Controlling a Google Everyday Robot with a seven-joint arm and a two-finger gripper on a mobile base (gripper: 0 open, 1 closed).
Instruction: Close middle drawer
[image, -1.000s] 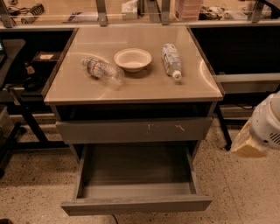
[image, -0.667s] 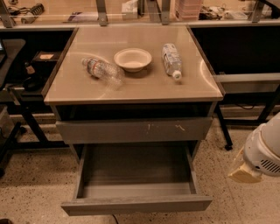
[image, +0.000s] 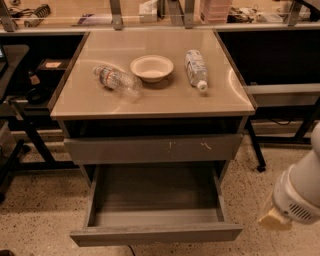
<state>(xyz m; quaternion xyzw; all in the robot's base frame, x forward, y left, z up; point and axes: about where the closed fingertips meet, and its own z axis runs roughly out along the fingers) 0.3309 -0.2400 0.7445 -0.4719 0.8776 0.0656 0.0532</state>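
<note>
Nothing is done yet: the middle drawer (image: 155, 234) stands pulled right out, left of my end effector (image: 274, 219) in the view and not touching it. Whether the end effector is apart or together, I cannot tell. The whole push remains.

Wide grey metal middle drawer (image: 156, 233): plain flat grey.
Taller drawer front (image: 152, 148) above it: grey, white scratches.
Round paper bowl (image: 152, 67): cream-white.
Speckled floor (image: 40, 200): tan, dark flecks.
Robot's gripper (image: 274, 220), right of the middle drawer: cream-tan, on white arm (image: 305, 185).
</note>
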